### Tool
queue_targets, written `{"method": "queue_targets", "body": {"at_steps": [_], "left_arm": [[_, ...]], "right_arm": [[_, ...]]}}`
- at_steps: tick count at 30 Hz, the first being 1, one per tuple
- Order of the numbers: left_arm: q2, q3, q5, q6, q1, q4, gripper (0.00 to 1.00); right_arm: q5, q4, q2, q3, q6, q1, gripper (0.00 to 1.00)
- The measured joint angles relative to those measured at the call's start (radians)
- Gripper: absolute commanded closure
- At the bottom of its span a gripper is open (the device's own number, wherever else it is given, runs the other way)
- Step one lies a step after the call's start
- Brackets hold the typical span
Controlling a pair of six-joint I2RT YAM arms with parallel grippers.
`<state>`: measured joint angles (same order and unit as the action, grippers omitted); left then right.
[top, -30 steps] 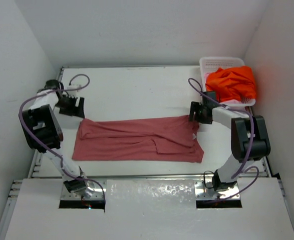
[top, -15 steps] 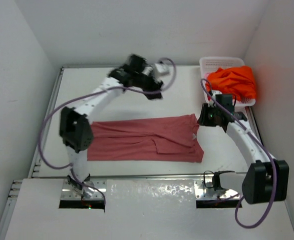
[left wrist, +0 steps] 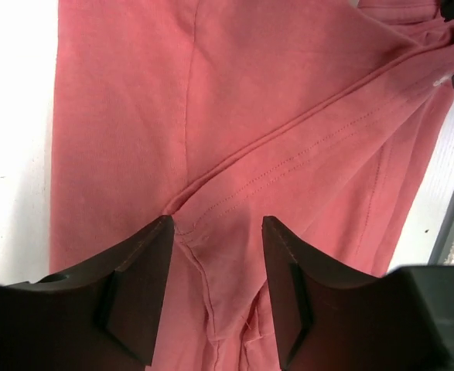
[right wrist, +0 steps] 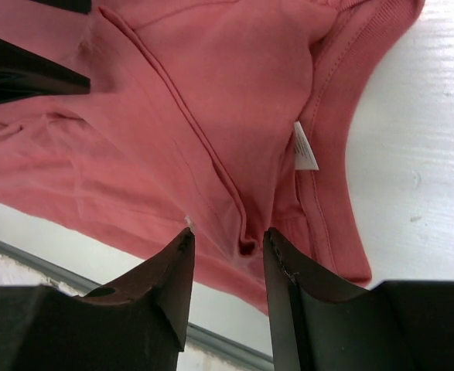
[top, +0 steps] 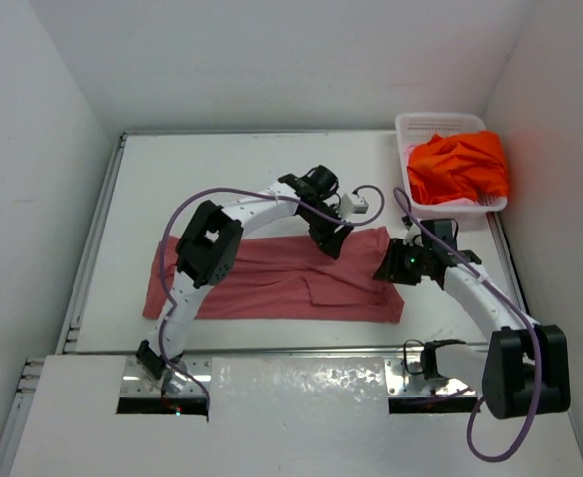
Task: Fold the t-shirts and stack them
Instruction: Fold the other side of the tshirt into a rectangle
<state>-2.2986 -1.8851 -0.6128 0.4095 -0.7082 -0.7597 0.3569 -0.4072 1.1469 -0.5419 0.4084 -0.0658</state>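
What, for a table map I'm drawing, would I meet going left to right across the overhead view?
Rose-red t-shirt, counted from its left end → left gripper over the shirt → right gripper at the shirt's right end → white basket holding the orange t-shirt.

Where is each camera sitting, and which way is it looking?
Top external: fixed above and behind the arms, looking down at the table; both arms show, bases at the bottom.
Left wrist: on the left wrist, looking down close at the rose-red shirt; the left fingers show at the bottom.
Right wrist: on the right wrist, looking down at the shirt's collar and white tag; the right fingers show at the bottom.
Shared: all three see the rose-red shirt.
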Motion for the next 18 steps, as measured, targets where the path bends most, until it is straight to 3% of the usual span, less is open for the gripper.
{"method": "queue_targets", "body": {"at_steps": [8, 13, 15, 16, 18], "left_arm": [[0.006, 0.042, 0.05, 0.0, -0.013, 0.008, 0.48], [0.006, 0.042, 0.104, -0.003, -0.024, 0.021, 0.5], [0.006, 0.042, 0.107, -0.011, -0.024, 0.027, 0.63], [0.006, 0.042, 0.107, -0.021, -0.024, 0.031, 0.83], [0.006, 0.042, 0.102, -0.033, -0.024, 0.035, 0.99]], "right_arm": [[0.014, 0.048, 0.011, 0.028, 0.011, 0.0, 0.6], [0.017, 0.082, 0.04, 0.029, 0.014, 0.0, 0.65], [0.021, 0.097, 0.056, 0.03, 0.017, 0.0, 0.73], [0.023, 0.103, 0.064, 0.032, 0.019, 0.0, 0.77], [0.027, 0.112, 0.074, 0.037, 0.024, 0.0, 0.85]]}}
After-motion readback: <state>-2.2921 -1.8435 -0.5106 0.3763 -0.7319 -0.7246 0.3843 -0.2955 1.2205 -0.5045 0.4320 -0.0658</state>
